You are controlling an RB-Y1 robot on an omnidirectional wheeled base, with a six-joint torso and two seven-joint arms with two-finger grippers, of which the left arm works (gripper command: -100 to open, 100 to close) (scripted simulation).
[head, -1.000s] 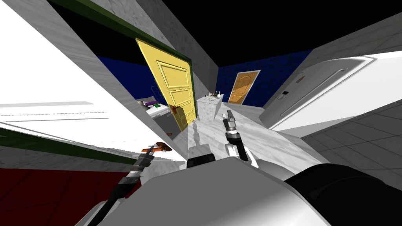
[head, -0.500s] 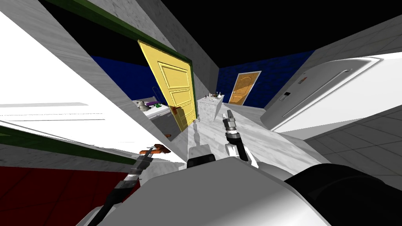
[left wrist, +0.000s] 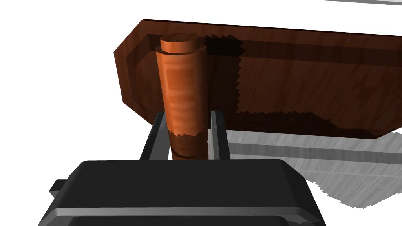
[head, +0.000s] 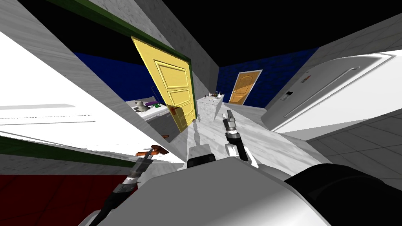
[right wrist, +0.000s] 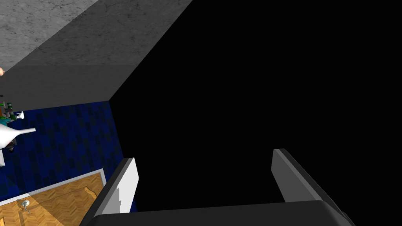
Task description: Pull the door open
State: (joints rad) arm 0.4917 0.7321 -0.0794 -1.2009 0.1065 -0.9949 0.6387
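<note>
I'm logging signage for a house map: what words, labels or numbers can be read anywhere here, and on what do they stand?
No text here can be read.
The red mark on the white appliance: too small to read.
The dark panel near it: no legible characters.
The brown handle in the left end effector: no lettering.

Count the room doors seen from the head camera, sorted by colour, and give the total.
white door: 1, with the left tool shut on its handle
yellow door: 1
orange-brown door: 1
Total: 3
</note>
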